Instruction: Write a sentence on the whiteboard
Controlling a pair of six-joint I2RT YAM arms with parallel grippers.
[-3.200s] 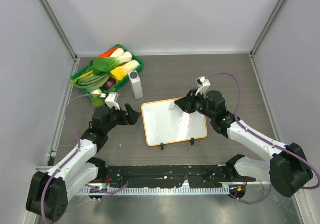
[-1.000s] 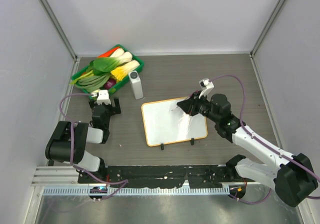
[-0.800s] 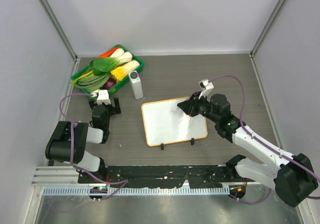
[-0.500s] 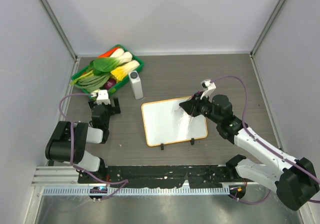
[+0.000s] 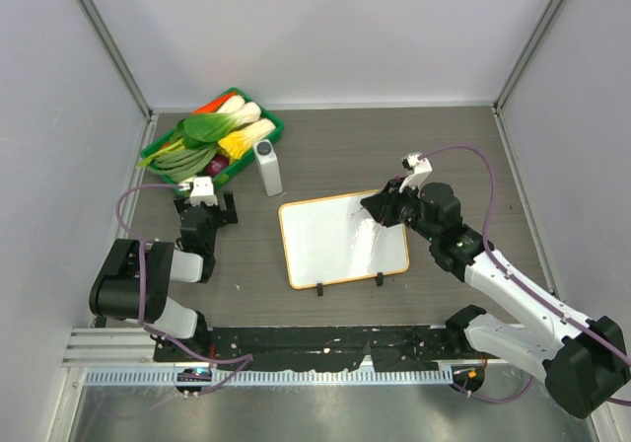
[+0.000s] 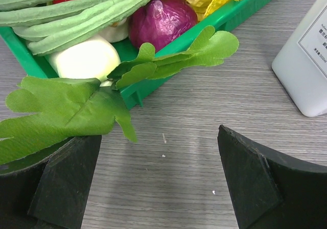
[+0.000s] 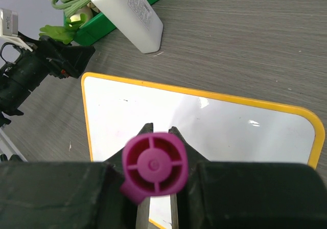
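Clamps marker (image 7: 154, 167) in right gripper (image 5: 378, 208) at board's (image 5: 330, 255) far right edge, surface lying leftward; holds left gripper (image 6: 158, 173) agape, farther off

My overhead view looks steeply down from above and behind the arm bases, taking in the whole surface (image 5: 325, 156) out to the back wall. My left wrist view sits low and close, facing forward between the fingers of the left claw (image 6: 158, 157) at the tray (image 6: 225, 14) front and the bottle (image 6: 306, 60); both show small in the overhead view, at the left. My right wrist view looks down past the marker (image 7: 154, 167) cap, close over the whiteboard (image 7: 204, 121), facing leftward: it shares the bottle and tray with the left wrist view, and takes in the left claw too.
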